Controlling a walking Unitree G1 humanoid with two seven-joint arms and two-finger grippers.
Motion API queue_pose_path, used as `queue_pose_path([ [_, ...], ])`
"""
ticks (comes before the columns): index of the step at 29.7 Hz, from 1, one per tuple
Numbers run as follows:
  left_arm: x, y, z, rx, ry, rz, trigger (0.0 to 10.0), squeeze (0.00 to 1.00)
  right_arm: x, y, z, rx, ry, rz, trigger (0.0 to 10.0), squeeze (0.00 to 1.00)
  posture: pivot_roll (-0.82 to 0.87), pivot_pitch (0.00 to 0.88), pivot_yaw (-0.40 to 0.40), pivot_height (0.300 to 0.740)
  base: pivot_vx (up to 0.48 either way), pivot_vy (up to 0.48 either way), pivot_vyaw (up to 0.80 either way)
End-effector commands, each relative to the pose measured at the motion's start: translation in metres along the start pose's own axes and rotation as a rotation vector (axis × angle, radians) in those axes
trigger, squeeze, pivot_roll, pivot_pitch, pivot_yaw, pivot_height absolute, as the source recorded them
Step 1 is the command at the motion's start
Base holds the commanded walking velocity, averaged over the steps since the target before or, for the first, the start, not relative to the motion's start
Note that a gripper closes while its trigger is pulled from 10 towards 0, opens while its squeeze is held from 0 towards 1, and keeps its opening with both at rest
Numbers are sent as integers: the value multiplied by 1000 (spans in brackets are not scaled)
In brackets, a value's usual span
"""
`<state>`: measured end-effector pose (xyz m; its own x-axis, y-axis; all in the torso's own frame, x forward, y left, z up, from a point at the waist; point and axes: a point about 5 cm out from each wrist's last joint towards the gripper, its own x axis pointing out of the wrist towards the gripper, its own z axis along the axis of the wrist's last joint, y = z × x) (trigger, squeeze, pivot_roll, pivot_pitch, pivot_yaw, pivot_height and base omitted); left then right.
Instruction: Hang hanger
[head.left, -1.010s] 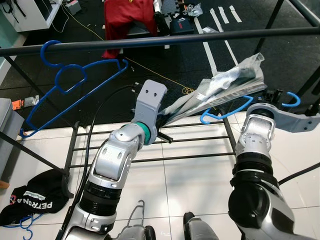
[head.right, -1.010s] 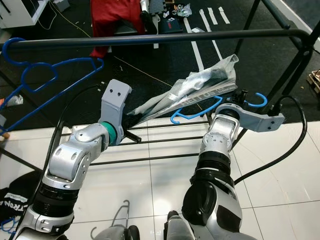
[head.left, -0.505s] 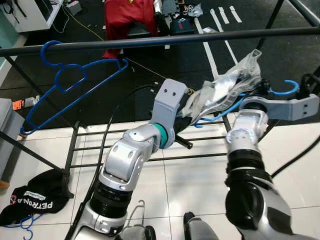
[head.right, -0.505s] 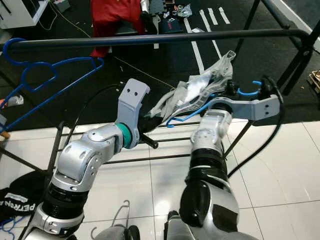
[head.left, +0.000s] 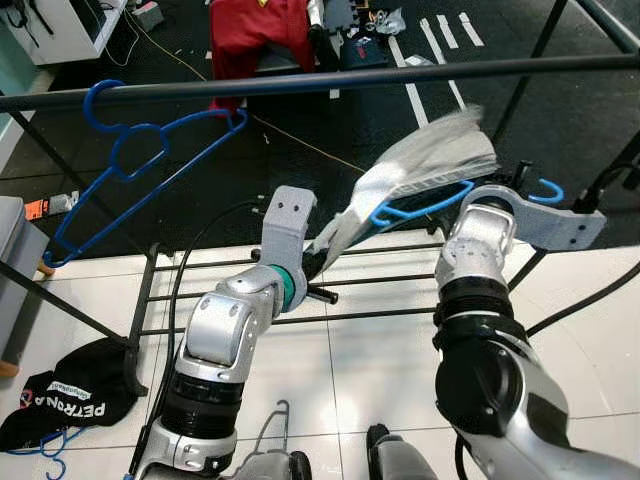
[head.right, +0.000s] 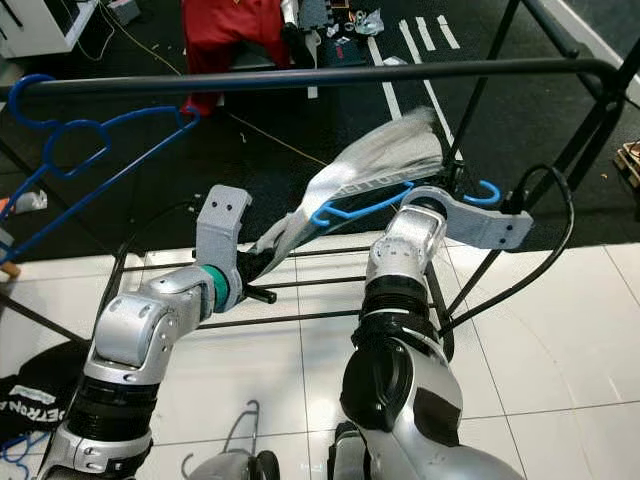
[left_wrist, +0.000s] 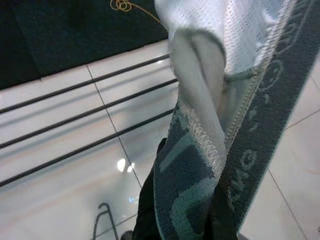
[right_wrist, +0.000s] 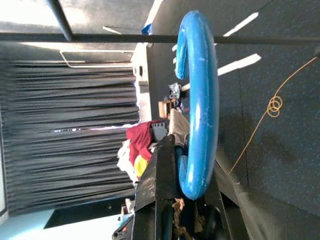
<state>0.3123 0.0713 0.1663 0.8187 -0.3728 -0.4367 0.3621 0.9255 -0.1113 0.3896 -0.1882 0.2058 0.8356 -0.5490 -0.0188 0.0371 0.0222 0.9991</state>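
A blue hanger (head.left: 421, 207) carries a grey-white mesh garment (head.left: 425, 160) and is held below the black rail (head.left: 330, 80). My right gripper (head.left: 516, 183) is shut on the hanger's neck, just under its hook (right_wrist: 199, 100); one black finger (right_wrist: 160, 185) lies alongside the hook. My left gripper (head.left: 316, 262) is shut on the garment's lower end (left_wrist: 195, 150), which stretches taut up to the hanger. An empty blue hanger (head.left: 130, 160) hangs on the rail at far left.
The rack's lower bars (head.left: 390, 280) cross the white tiles under my arms, and a slanted post (head.right: 590, 130) stands at the right. A black garment (head.left: 70, 400) and a wire hanger (head.left: 272, 430) lie on the floor. Red clothing (head.left: 255, 30) lies beyond the rail.
My left gripper has drawn back to the left, pulling the crumpled garment out taut. The right gripper with the hanger has shifted slightly left.
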Motion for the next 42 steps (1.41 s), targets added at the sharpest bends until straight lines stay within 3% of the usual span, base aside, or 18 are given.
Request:
queue_pose_path([
  [1,1,9,-10,-48,56,33,10000,0,-1,10,-4,-47,10,50,10000,0,-26,130,93,740,0,0,0],
  [3,-2,3,1,-71,24,5,10000,0,-4,13,-10,-224,31,139,10000,0,-26,133,86,740,0,0,0],
  [7,-5,-10,14,-83,-6,-52,10000,0,-6,10,-13,-334,44,187,10000,0,-23,136,85,740,0,0,0],
  [10,-5,-20,22,-58,-42,-92,10000,0,-5,3,-16,-352,77,164,10000,0,-26,139,88,740,0,0,0],
  [19,-4,-23,31,-45,-59,-105,10000,0,-6,-3,-18,-402,106,136,10000,0,-34,143,89,740,0,0,0],
  [23,-14,-45,31,-20,27,-267,10000,0,-3,-5,-10,-399,59,98,10000,0,-30,146,87,740,0,0,0],
  [26,-17,-57,30,-20,71,-324,10000,0,-2,-4,-9,-412,40,97,10000,0,-30,147,87,740,0,0,0],
  [31,-24,-76,51,-20,21,-408,10000,0,0,-9,-6,-490,25,91,10000,0,-35,147,84,740,0,0,0],
  [33,-26,-79,56,-18,8,-424,10000,0,1,-11,-4,-513,24,85,10000,0,-35,147,84,740,0,0,0],
  [37,-29,-73,51,108,21,-368,10000,0,5,-22,7,-597,-16,23,10000,0,-30,151,83,740,0,0,0],
  [40,-30,-71,48,108,27,-363,10000,0,6,-23,11,-618,-31,7,10000,0,-33,153,84,740,0,0,0],
  [42,-36,-76,47,64,18,-404,10000,0,8,-25,14,-642,-42,-7,10000,0,-30,154,83,740,0,0,0],
])
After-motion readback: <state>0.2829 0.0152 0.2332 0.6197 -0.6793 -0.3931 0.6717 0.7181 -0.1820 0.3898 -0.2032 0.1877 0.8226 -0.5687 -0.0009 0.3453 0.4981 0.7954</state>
